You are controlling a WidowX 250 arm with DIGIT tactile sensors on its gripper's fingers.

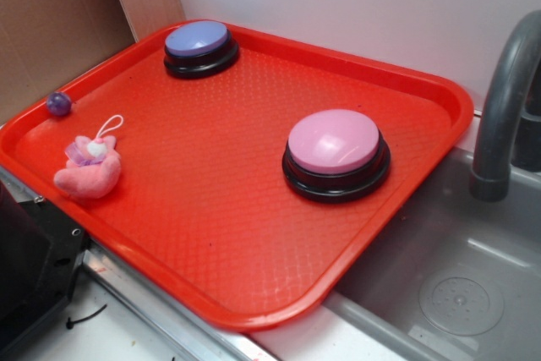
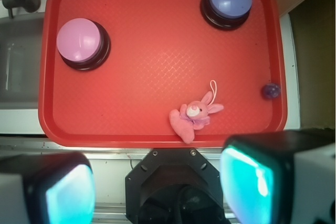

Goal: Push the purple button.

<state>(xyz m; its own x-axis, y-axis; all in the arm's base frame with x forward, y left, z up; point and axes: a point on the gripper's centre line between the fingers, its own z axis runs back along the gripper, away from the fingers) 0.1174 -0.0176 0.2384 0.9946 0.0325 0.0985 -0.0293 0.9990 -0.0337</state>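
Red tray on counter | grey sink beside | purple button far corner | jaws wide apart, empty

In the wrist view the gripper shows two blocky fingers with black casings, pale outer sides and glossy teal inner faces, and between them a black angular mount with small screws.
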